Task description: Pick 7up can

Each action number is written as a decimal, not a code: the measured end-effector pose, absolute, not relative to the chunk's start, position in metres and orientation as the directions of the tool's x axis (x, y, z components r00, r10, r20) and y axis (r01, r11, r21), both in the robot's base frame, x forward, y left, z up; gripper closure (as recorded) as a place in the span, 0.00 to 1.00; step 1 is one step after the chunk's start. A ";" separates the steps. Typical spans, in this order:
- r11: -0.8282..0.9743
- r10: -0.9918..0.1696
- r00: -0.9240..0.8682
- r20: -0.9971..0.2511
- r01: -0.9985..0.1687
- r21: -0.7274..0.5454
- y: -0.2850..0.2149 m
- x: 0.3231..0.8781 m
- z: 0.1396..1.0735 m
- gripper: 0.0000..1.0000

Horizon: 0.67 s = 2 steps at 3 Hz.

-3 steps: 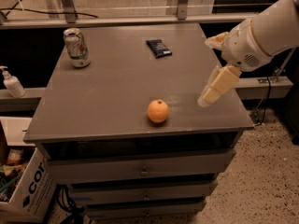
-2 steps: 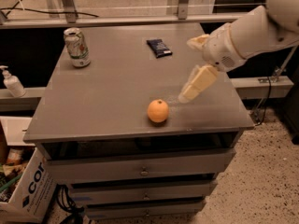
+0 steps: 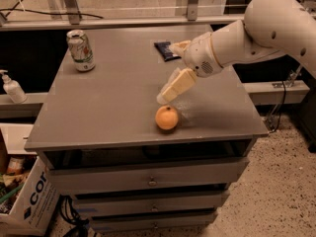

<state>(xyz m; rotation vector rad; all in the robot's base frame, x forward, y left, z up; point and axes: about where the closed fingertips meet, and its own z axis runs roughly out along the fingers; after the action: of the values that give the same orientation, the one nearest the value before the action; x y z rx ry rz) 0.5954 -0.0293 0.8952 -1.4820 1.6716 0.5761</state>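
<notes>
The 7up can (image 3: 81,51) stands upright at the far left corner of the grey table top (image 3: 113,98); it is whitish-silver with green and red markings and a shiny top. My gripper (image 3: 169,75), on a white arm coming in from the right, hovers over the middle of the table, well to the right of the can. Its cream fingers (image 3: 176,85) are spread apart and hold nothing. The lower finger points down-left, just above an orange (image 3: 167,117).
A flat dark blue packet (image 3: 164,51) lies at the far side of the table, partly behind the gripper. A soap bottle (image 3: 12,87) stands on a ledge at the left. A cardboard box (image 3: 27,201) sits on the floor at lower left. Drawers (image 3: 148,179) are below the top.
The arm and gripper have moved left across the table, from near the right edge to above the orange. The can, orange and packet have not moved.
</notes>
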 end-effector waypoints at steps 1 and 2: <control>0.206 -0.593 0.018 -0.805 -0.963 -0.174 -0.029 0.595 0.895 0.00; 0.215 -0.569 0.034 -0.822 -0.958 -0.188 -0.030 0.595 0.887 0.00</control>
<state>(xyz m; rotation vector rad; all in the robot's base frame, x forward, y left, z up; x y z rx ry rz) 0.5950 -0.0295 0.8871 -1.4588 1.6415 0.5790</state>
